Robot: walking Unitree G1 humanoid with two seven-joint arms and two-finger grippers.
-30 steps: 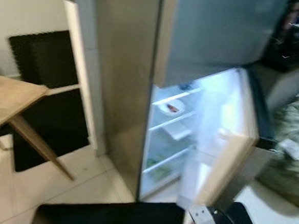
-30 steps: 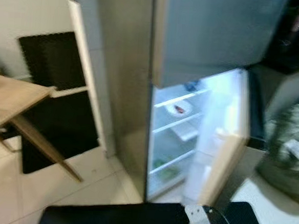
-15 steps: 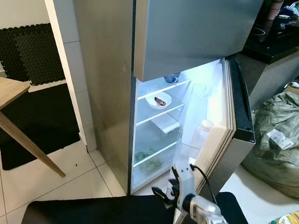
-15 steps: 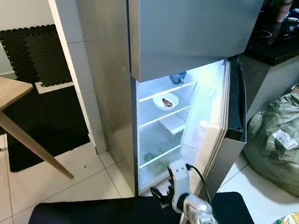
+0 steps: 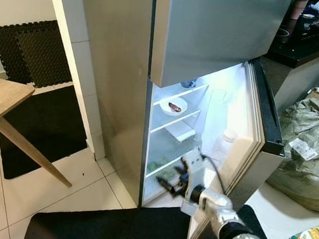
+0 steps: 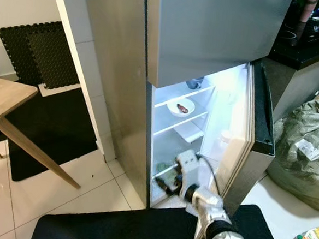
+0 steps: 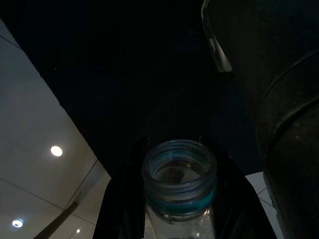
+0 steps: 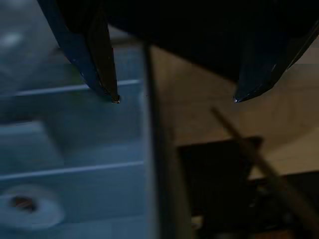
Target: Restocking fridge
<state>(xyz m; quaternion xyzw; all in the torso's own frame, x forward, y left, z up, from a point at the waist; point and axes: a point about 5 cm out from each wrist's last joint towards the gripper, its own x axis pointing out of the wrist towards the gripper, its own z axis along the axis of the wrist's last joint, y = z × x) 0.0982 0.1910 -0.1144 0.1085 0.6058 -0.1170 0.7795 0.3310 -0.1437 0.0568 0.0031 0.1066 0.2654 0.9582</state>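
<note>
The silver fridge [image 5: 123,95] stands with its lower door [image 5: 256,142] swung open and the inside lit. On its shelves I see a white bowl [image 5: 174,106] with something reddish in it, a flat white tray [image 5: 179,133], a blue cup [image 5: 188,83] and greens [image 5: 156,166] low down. A white bottle [image 5: 225,143] sits in the door rack. My right gripper [image 5: 170,181] is open in front of the lowest shelf, its fingertips [image 8: 113,95] spread with nothing between them. My left gripper [image 7: 179,204] is shut on a clear bottle [image 7: 179,172] with an open mouth.
A wooden table [image 5: 4,106] stands at the left beside a black floor mat [image 5: 44,122]. A green sack [image 5: 304,157] and a small packet [image 5: 307,235] lie on the floor at the right, below a dark counter [image 5: 304,45]. Black foam tiles [image 5: 27,50] lean on the wall.
The view steadied from a blur and shifted slightly. My right arm rose from below the door's edge up to the fridge's lowest shelf.
</note>
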